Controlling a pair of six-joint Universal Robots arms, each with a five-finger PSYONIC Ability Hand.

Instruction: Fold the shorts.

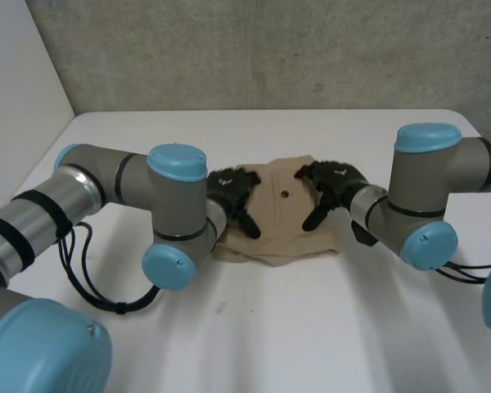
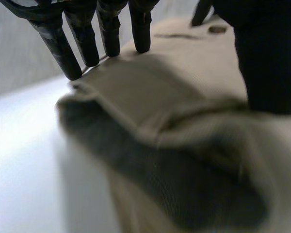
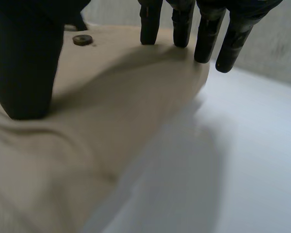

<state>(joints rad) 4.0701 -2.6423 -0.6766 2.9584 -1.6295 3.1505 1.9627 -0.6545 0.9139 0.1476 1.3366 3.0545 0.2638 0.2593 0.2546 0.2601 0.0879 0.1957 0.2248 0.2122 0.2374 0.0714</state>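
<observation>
The tan shorts (image 1: pixel 282 228) lie folded into a small bundle at the middle of the white table (image 1: pixel 311 327), with a dark button (image 1: pixel 286 195) facing up. My left hand (image 1: pixel 231 190) is moving fast at the bundle's left side. Its straight fingers (image 2: pixel 87 43) touch the cloth's edge (image 2: pixel 136 92) and its thumb (image 2: pixel 266 58) is over the top. At the bundle's right side my right hand (image 1: pixel 334 184) is moving fast. There the fingers (image 3: pixel 184 24) are straight along the cloth edge (image 3: pixel 121 97), and the thumb (image 3: pixel 24 63) is moving over the cloth near the button (image 3: pixel 82 40). Both hands are open.
A grey wall (image 1: pixel 270 49) runs behind the table's far edge and a white panel (image 1: pixel 16 74) stands at the left. My two arms (image 1: pixel 106 184) (image 1: pixel 442 180) flank the shorts. Bare table lies in front of the bundle.
</observation>
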